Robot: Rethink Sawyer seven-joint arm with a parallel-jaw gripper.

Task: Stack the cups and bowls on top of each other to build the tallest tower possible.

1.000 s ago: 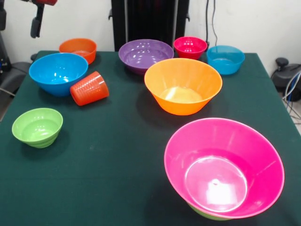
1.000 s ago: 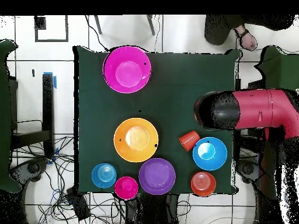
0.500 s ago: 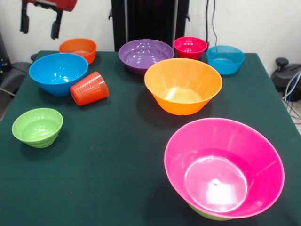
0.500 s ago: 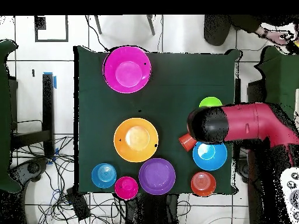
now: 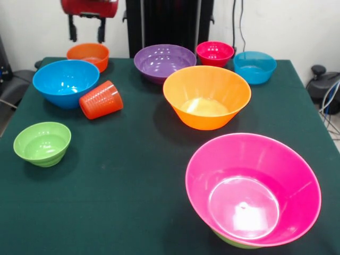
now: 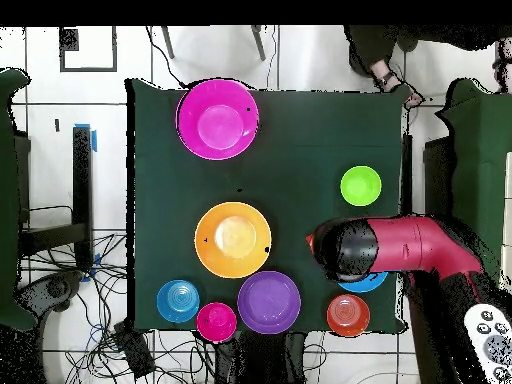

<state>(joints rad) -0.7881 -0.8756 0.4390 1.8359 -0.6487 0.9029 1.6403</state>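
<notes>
While the green tabletop [image 5: 133, 186] carries every item, the arm [image 6: 410, 247] reaches across its edge in the overhead view and hides most of the medium blue bowl [image 5: 66, 82]. The gripper [image 5: 85, 27] hangs in the air at the top of the front view, above the small orange bowl [image 5: 88, 55]; its jaws stand open, two dark fingers [image 5: 71, 28] apart with nothing between them.

Items, largest first:

The large pink bowl [image 5: 253, 188] sits at the near corner, upright but tilted, with a green bowl [image 5: 234, 242] showing under its lower rim. These two form the only stack.

The large orange bowl [image 5: 206, 97] stands upright near the middle, apart from its neighbours.

The purple bowl [image 5: 164, 61] stands just behind the large orange one. The medium blue bowl stands on the other side of the cloth.

The small green bowl [image 5: 42, 143] stands alone, well apart from the stack. The small blue bowl [image 5: 255, 66] and the magenta-red bowl [image 5: 214, 53] stand side by side near the purple one.

The orange-red cup [image 5: 101, 99] lies tipped on its side, resting against the medium blue bowl, mouth turned away from it.
</notes>
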